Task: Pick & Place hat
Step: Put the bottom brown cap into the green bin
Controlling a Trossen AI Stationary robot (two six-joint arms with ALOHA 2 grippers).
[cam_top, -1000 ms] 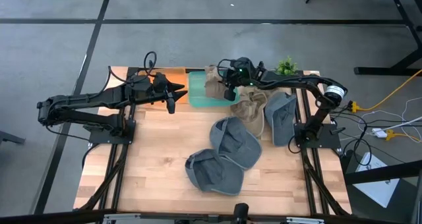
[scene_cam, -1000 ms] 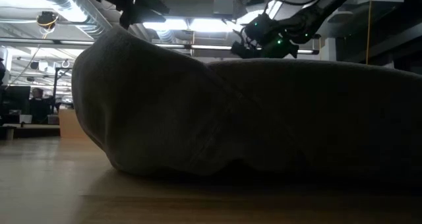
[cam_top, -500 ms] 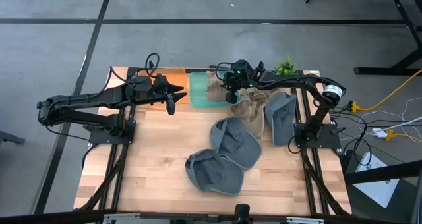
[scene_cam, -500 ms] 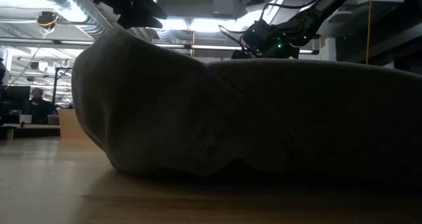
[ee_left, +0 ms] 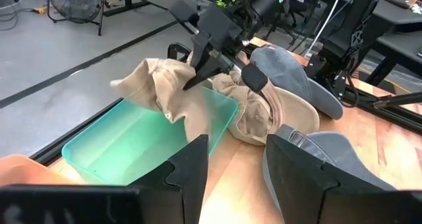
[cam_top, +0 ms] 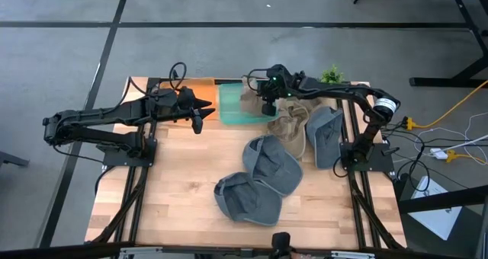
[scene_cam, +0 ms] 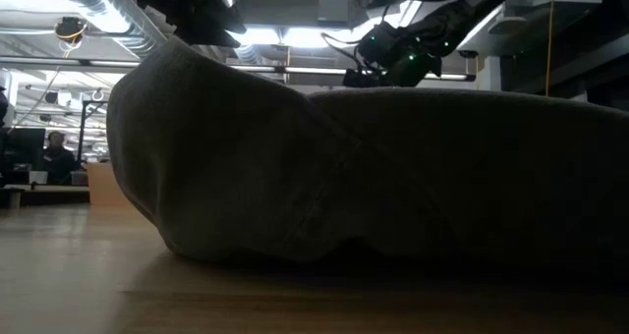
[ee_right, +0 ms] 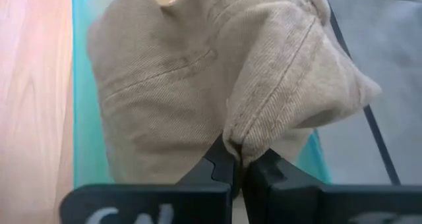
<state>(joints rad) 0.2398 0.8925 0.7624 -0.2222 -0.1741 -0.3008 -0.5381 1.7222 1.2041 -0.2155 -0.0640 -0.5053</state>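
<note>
A tan hat (cam_top: pixel 248 97) (ee_left: pixel 168 85) (ee_right: pixel 191 72) hangs from my right gripper (cam_top: pixel 264 104) (ee_right: pixel 239 163) over the teal bin (cam_top: pixel 229 111) (ee_left: pixel 119 145) at the table's far edge. My right gripper is shut on it. A second tan hat (cam_top: pixel 288 126) (ee_left: pixel 257 112) lies on the table just right of the bin. My left gripper (cam_top: pixel 197 113) (ee_left: pixel 241 178) is open and waits left of the bin, touching nothing. In the low view a grey hat (scene_cam: pixel 373 177) fills the picture, and parts of both arms show above it. My right gripper pinches a stitched fold of the tan hat's cloth (ee_right: pixel 245 140) between its two fingers. The fingers (ee_left: pixel 201 60) come from above, slanting in from the table's right. The hat hangs crumpled below them, over the bin's right part. Whether its lower end (ee_left: pixel 191 122) touches the bin I cannot tell.
Three grey hats lie on the table: one at the right edge (cam_top: pixel 324 133), one in the middle (cam_top: pixel 273 164), one toward the near edge (cam_top: pixel 244 199). A small green plant (cam_top: pixel 330 78) stands at the far right corner. An orange patch (cam_top: pixel 200 84) lies left of the bin.
My right gripper, still shut on the tan hat, has shifted a little toward the table's left over the bin. The hat has moved with it.
</note>
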